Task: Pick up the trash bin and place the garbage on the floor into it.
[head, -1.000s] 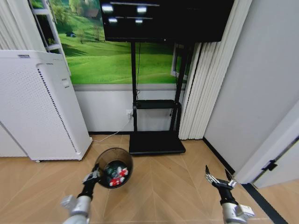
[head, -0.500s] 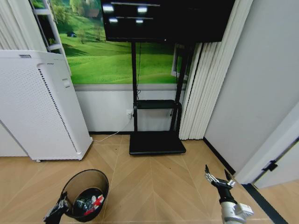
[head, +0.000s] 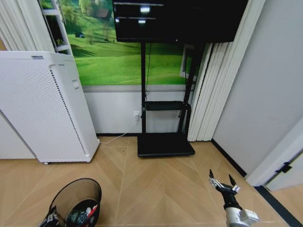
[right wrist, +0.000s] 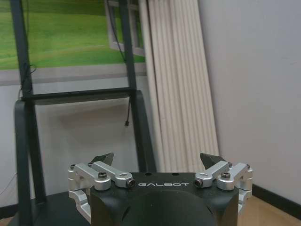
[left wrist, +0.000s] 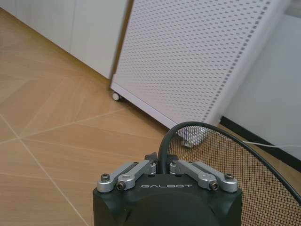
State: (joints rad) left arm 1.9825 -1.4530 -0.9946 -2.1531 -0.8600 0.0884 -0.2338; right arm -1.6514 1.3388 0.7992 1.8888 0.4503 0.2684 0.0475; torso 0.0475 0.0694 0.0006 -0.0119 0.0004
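The black wire-mesh trash bin (head: 78,196) hangs tilted at the lower left of the head view, over the parquet floor (head: 156,189). My left gripper (head: 50,219) is shut on its rim. The left wrist view shows the left gripper (left wrist: 162,165) with both fingers clamped on the dark rim wire, and the bin's mesh (left wrist: 240,174) beyond. Garbage (head: 89,212) lies inside the bin: a red-and-white wrapper and some darker bits. My right gripper (head: 222,181) is held low at the right, open and with nothing in it; in its wrist view the right gripper (right wrist: 157,159) faces the TV stand.
A tall white perforated appliance (head: 42,104) stands at the left against the wall, close to the bin (left wrist: 197,61). A black TV stand (head: 165,144) with a flat base sits at centre back. White curtains (head: 213,90) and a wall close off the right.
The left gripper has carried the bin down and to the left, towards the view's lower left corner. The whole picture has shifted a little to the right. The right gripper stays about where it was.
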